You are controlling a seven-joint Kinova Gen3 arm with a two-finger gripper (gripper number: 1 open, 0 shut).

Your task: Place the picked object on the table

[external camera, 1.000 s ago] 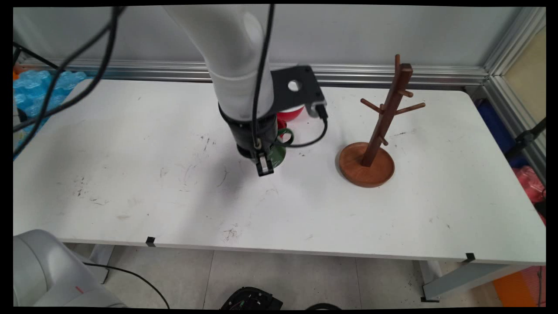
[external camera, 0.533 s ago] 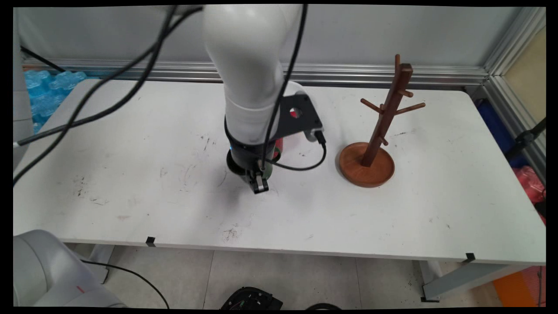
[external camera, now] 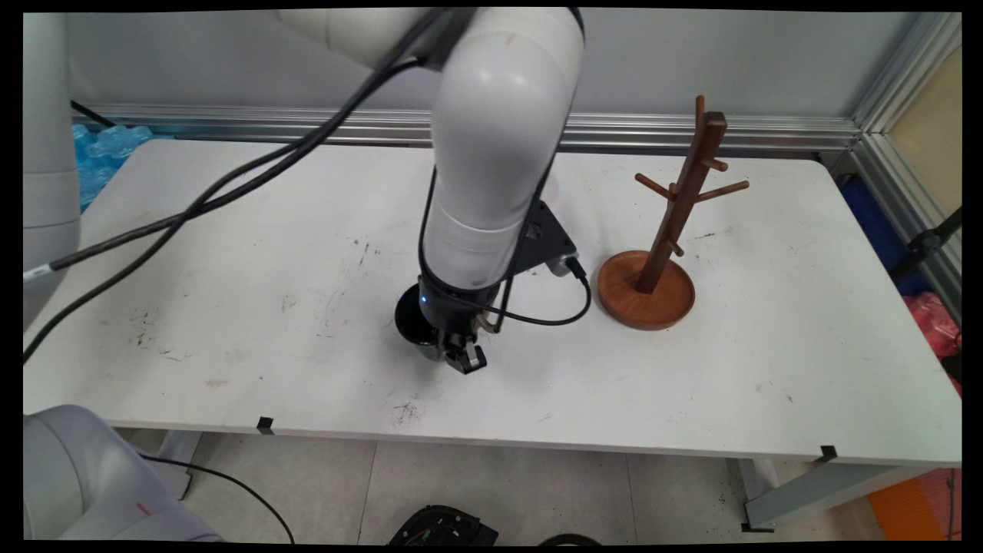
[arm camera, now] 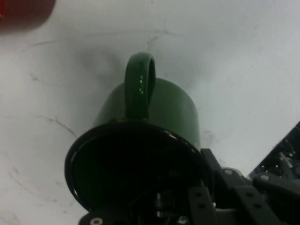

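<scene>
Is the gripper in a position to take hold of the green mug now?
Probably yes. The gripper is right at the green mug, its linkage at the rim in the hand view, with nothing between. Its fingers are closed.

White Kinova arm (external camera: 499, 146) coming in from upper left, elbow bent, forearm pointing steeply down, black wrist w/ lit blue dot, hand (external camera: 465, 357) low near table, black cables looping off wrist, fingers closed
</scene>
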